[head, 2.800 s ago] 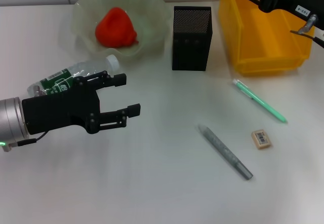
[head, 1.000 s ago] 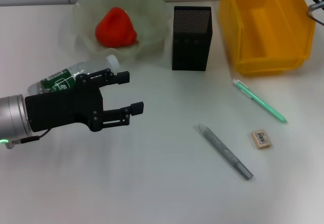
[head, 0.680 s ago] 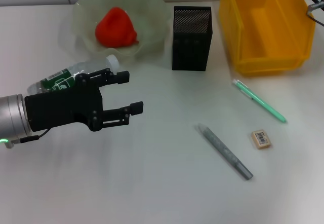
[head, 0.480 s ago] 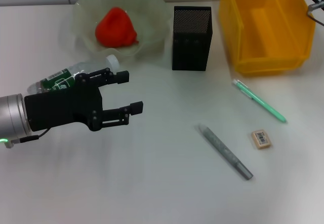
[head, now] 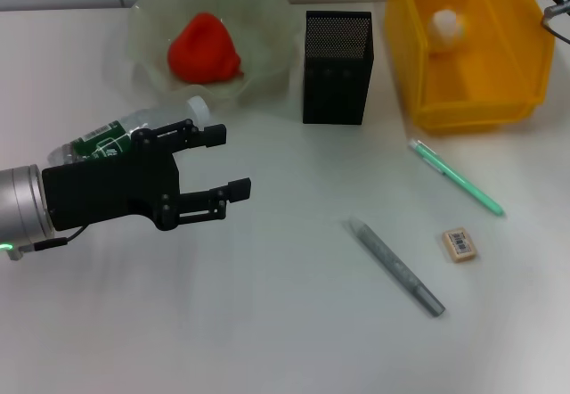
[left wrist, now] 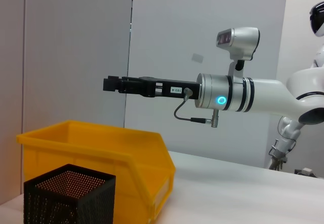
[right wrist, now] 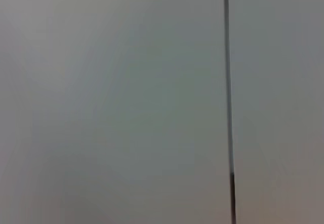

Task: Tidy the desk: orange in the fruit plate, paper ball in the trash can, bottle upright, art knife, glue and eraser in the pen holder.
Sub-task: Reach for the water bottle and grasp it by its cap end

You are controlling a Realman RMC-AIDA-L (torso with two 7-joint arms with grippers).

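One paper ball (head: pixel 444 25) inside the yellow trash can (head: pixel 499 100), near its left wall. Left gripper (head: pixel 216 161) over the tabletop (head: pixel 267 323), fingers spread, just beside the lying bottle (head: pixel 107 135). Right gripper (left wrist: pixel 112 84) above the can; fingers open. Orange (head: pixel 204 48) in the fruit plate (head: pixel 267 20).

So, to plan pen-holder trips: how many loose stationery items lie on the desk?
3: green pen-like item beside the yellow bin, grey stick mid-desk, eraser between them. None seems hidden.
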